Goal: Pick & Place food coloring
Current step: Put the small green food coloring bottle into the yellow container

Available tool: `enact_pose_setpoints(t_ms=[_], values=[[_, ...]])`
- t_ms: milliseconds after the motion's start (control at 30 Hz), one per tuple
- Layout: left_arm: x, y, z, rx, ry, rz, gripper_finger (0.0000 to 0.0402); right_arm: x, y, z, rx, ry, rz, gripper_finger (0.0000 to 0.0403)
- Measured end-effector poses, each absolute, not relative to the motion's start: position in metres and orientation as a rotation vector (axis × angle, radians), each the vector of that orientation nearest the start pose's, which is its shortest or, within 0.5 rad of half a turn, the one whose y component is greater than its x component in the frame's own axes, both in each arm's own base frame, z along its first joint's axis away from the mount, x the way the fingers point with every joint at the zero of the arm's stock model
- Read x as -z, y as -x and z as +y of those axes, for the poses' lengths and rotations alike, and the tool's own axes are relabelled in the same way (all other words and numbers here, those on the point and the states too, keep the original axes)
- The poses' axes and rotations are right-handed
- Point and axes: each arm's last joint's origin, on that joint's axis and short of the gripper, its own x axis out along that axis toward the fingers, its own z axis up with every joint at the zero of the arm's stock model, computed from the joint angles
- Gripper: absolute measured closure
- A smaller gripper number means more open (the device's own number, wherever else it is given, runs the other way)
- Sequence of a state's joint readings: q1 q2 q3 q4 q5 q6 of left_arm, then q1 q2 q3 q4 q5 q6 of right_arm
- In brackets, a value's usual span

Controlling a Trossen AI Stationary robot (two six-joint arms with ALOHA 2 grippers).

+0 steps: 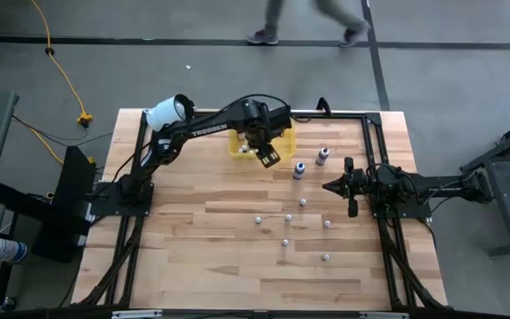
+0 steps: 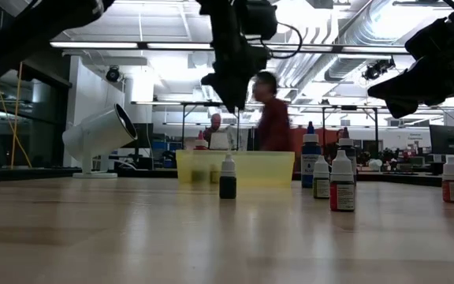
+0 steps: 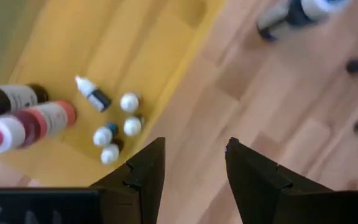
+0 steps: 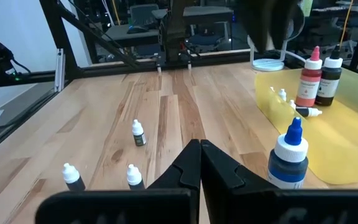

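My left gripper (image 1: 268, 158) hovers over the yellow tray (image 1: 237, 146), at its 6 o'clock edge, fingers spread and empty. Several food coloring bottles (image 3: 114, 134) already lie inside; others (image 1: 288, 218) stand scattered toward 6 o'clock. Descending carelessly, I could topple them. My right gripper (image 1: 328, 187) waits pressed together.

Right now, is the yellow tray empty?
No. The yellow tray holds several little bottles, some standing, one tipped over.

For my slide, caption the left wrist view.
Open left claw above the yellow tray's edge, small dropper bottles already inside.
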State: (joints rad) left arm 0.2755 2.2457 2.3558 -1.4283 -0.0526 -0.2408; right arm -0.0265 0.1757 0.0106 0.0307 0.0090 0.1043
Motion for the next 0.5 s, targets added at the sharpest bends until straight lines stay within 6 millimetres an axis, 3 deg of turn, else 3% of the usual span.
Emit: enact_pose_setpoints(t_ms=[200, 500], values=[[-0.309, -0.425, 0.091, -0.361, 0.368, 1.342, 0.0244, -0.156, -0.107, -0.003, 0.042, -0.105, 0.133, 0.0402], [-0.308, -0.43, 0.037, -0.418, 0.467, 1.362, 0.0244, -0.156, -0.107, -0.003, 0.042, -0.105, 0.132, 0.0402]])
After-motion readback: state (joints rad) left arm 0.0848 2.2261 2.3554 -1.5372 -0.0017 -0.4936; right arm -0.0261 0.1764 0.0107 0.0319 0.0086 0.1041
